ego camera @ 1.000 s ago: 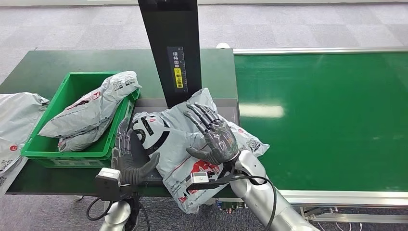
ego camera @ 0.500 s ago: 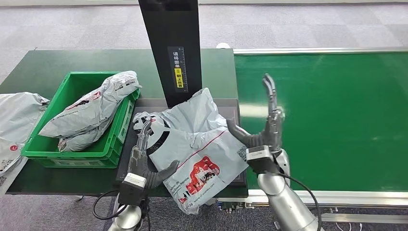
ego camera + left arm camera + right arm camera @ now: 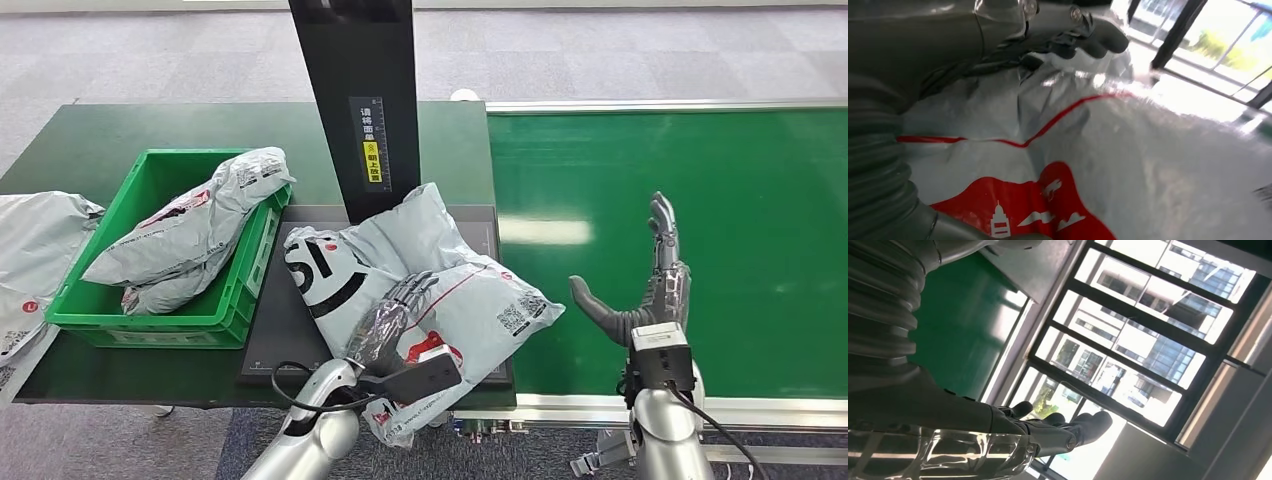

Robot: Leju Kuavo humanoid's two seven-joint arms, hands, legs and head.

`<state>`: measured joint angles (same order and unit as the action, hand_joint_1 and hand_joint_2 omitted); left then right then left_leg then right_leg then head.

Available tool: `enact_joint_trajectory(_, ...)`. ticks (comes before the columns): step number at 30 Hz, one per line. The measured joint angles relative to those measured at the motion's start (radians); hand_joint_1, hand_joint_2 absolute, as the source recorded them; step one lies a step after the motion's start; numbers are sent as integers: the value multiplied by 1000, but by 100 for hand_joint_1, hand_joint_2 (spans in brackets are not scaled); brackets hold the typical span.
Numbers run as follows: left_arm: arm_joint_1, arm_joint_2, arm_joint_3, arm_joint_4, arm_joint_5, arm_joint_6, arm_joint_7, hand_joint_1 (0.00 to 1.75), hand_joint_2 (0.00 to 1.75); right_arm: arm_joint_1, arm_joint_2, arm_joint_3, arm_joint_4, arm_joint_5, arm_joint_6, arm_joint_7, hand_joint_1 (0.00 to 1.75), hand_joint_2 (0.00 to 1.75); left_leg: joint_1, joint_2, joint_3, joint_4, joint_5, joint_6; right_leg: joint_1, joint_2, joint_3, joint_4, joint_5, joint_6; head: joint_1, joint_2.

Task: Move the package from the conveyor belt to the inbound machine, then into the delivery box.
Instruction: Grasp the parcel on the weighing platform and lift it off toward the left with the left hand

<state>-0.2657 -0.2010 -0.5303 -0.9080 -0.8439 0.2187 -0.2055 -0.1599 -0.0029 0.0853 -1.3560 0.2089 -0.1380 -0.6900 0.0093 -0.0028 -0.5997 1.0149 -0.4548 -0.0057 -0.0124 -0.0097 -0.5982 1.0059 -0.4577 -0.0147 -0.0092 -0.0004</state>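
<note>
Several grey mailers sit at the far left of the head view: one loose bag point(image 3: 35, 250) on the bench point(image 3: 90, 150) at the left edge, and two more point(image 3: 185, 235) piled in the green box point(image 3: 150, 320) just right of it. Right of the box, in the lower middle, the package point(image 3: 420, 290) lies on the dark scanner plate point(image 3: 275, 340) at the foot of the black post point(image 3: 358, 100), its near edge hanging over the front of the plate. The left hand point(image 3: 395, 315) rests flat on top of the package, fingers laid along the plastic; it is not gripping. At the right, the green belt point(image 3: 700, 170) fills the frame. Above its near edge, lower right, the right hand point(image 3: 650, 290) stands upright, fingers straight and thumb spread wide, holding nothing.
</note>
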Motion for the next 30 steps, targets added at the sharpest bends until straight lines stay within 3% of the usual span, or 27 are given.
enact_joint_trajectory(5,-64,-24,-9,143,-88,-36,114,2,175,41,51,-109,-16,47,41,4,0,175,1,0,1,-1,0,0,0,0,1,0,0,0,0,0)
enact_joint_trajectory(9,-100,-39,-9,207,-135,-45,179,175,175,56,82,-148,-22,70,51,12,0,175,0,0,6,-2,-1,0,0,0,7,0,-2,1,0,0)
enact_joint_trajectory(18,-105,-47,38,233,-130,-5,116,175,175,76,132,-194,-69,94,79,47,0,175,0,0,12,-2,1,0,0,0,15,0,0,1,0,0)
enact_joint_trajectory(28,-45,-37,101,116,-60,-18,25,175,175,88,147,-212,-87,100,89,53,0,175,0,0,11,-2,2,-1,0,0,12,0,1,1,0,0)
enact_joint_trajectory(30,-30,-32,107,84,-49,-4,6,175,87,91,147,-215,-90,103,93,54,0,175,0,0,10,-2,1,0,0,1,11,0,0,1,0,0)
